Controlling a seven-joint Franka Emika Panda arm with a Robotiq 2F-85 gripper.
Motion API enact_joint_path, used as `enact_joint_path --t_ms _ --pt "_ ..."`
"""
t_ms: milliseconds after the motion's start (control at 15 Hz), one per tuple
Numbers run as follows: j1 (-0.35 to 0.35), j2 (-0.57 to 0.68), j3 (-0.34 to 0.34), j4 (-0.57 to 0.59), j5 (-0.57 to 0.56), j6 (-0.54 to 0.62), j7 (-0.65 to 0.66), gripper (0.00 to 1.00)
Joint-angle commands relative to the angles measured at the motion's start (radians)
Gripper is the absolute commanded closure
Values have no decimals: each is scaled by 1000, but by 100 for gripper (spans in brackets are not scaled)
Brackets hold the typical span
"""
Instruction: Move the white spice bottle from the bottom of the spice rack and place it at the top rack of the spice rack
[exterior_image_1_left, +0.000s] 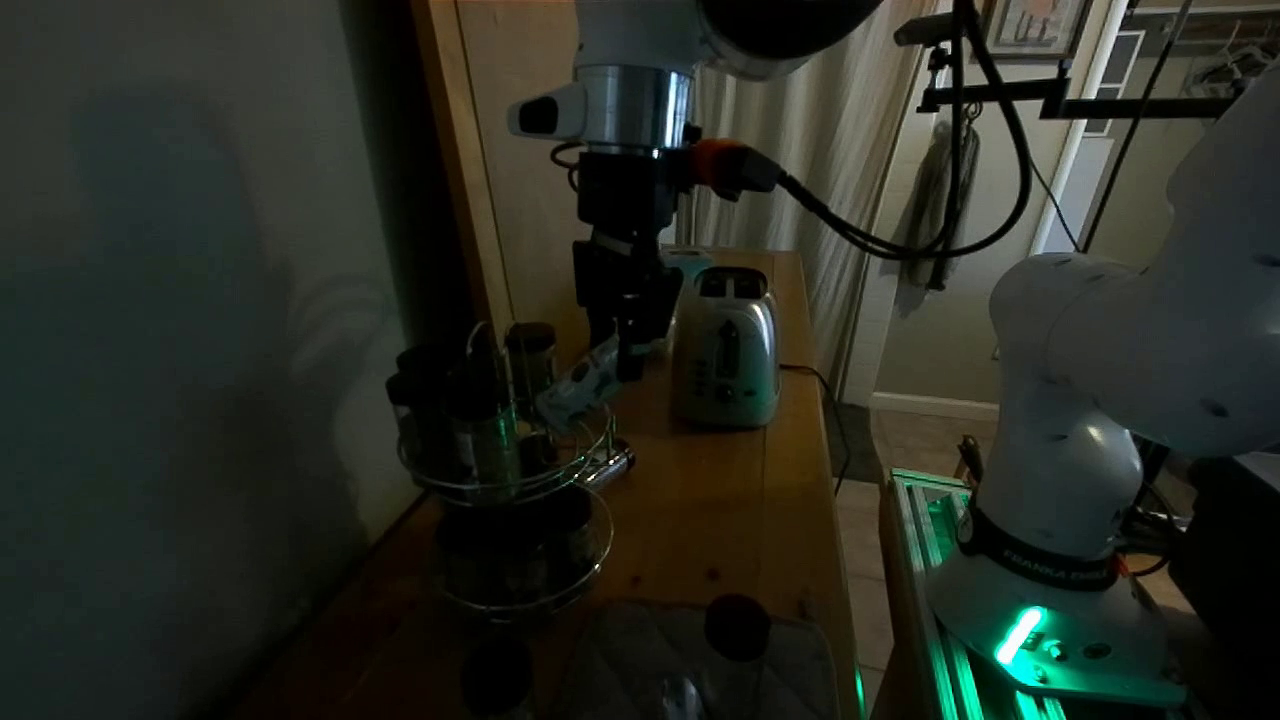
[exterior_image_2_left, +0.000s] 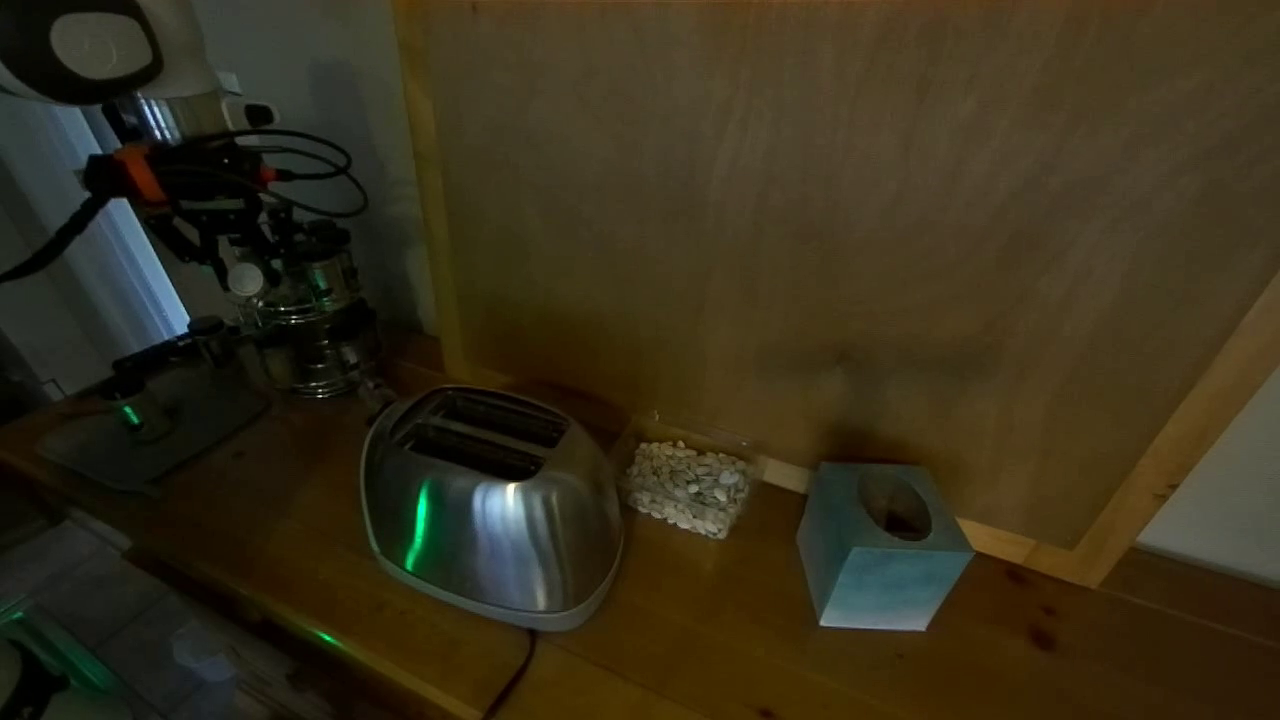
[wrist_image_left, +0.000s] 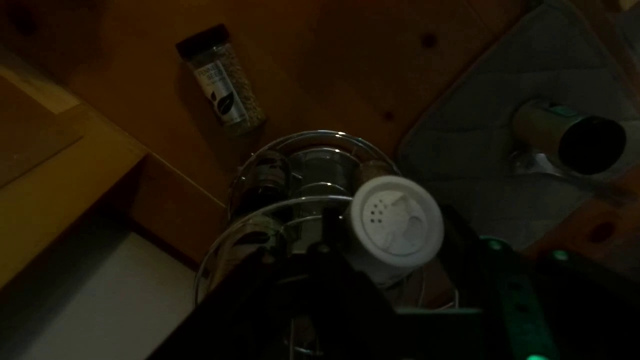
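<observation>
In an exterior view you look along the counter (exterior_image_1_left: 700, 500), the spice rack (exterior_image_1_left: 530, 490) nearer than the toaster (exterior_image_1_left: 727, 350). In an exterior view facing the wood panel (exterior_image_2_left: 800, 200) obliquely from above, you see that order reversed. Your wrist view looks down, close over the spice rack, which all three share.

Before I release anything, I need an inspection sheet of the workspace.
Surface: wooden counter, dimly lit; grey quilted mat on it.
Job's things: white spice bottle tilted at the top tier of the spice rack; contact unclear.
Clutter: fennel seed jar on its side; toaster; blue tissue-box cover.
Gripper: shut on the bottle.
Cables: arm cable hangs in loops; toaster cord over the counter edge.
Surroundings: wall beside rack; wooden panel behind toaster.
</observation>
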Motion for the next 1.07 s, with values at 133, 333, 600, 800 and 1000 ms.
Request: enact_joint_path --t_ms 133,333,600,800,1000 --pt "-9 31 73 72 -159 -74 35 76" --pt "-5 42 88 91 -221 -140 16 76" --pt "4 68 102 126 -281 -197 -15 76" --pt "13 100 115 153 -309 -197 -47 76" --pt "19 133 135 184 -344 -214 -79 76"
